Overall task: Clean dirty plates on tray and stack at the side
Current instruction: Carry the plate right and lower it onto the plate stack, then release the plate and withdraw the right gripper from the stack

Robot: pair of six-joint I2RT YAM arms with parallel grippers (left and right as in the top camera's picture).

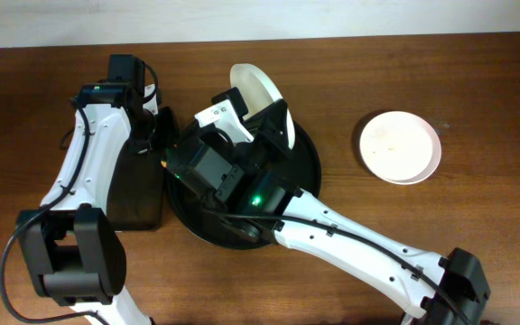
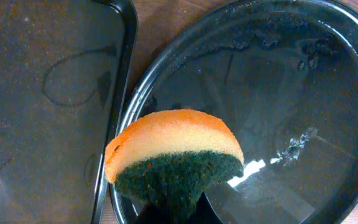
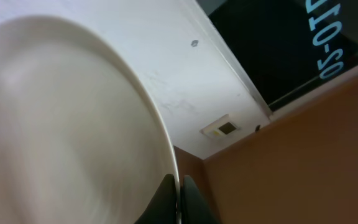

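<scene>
"Where's the plate right now?"

"Up on its edge over the back rim of the round tray point(image 1: 311, 171). The right gripper point(image 3: 180, 196) has its jaws pinched on the plate point(image 1: 255, 88) at the rim, so it stands tilted, with the hollow side facing the arm."

"And the other one?"

"The left gripper point(image 2: 174, 213) is clamped on an orange-and-green sponge point(image 2: 173, 155), which hangs over the round tray's left rim. The rectangular tray point(image 2: 42, 93) lies just beside that rim, with only a sliver of wood between them."

"Any room to move?"

"Plenty to the right. There's bare table point(image 1: 341, 81) between the round tray and the white stack point(image 1: 400, 146), which sits well apart from both arms. On the left it's cramped, with both arms crowding the trays."

"What can't you see?"

"From above, the right arm point(image 1: 359, 244) covers most of the tray's floor. The wrist view shows that floor wet and dark. The plate's face is blurred up close, so I can't tell whether it's smeared. The left fingers are cut off at the frame's bottom. The stack looks like two plates, but I can't be sure."
</scene>
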